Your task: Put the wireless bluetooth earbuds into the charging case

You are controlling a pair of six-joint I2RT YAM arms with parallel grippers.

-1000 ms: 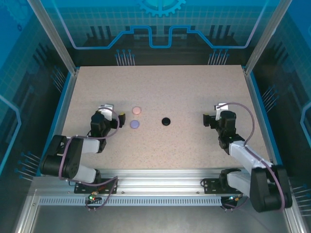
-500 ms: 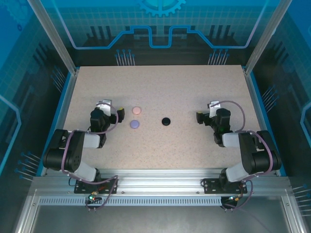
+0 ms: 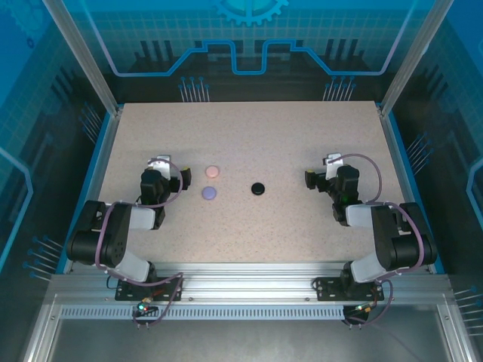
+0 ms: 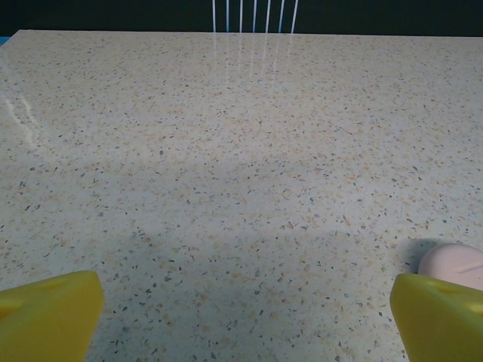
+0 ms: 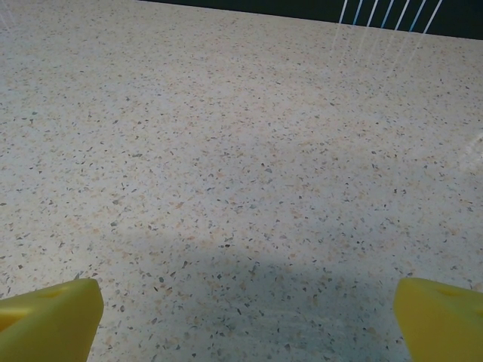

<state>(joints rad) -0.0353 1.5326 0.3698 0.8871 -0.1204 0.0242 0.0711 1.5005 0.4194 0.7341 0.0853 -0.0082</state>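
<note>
Three small round charging cases lie shut on the speckled table: a pale pink case (image 3: 212,172), a lilac case (image 3: 209,193) and a black case (image 3: 258,188). The earbuds are out of view. My left gripper (image 3: 166,169) sits low over the table just left of the pink and lilac cases, open and empty. In the left wrist view its yellow fingertips (image 4: 53,311) stand wide apart, and the pink case (image 4: 454,264) peeks past the right one. My right gripper (image 3: 324,170) hovers right of the black case, open, with bare table between its yellow fingertips (image 5: 50,315).
Blue-edged side walls (image 3: 103,151) and a dark back panel (image 3: 241,83) bound the table. The arm bases stand on the metal rail (image 3: 241,283) at the near edge.
The right arm has swung its elbow forward, away from the near edge, and its gripper has shifted slightly left and farther from me. The left gripper has crept slightly away from me. Both stayed open.
</note>
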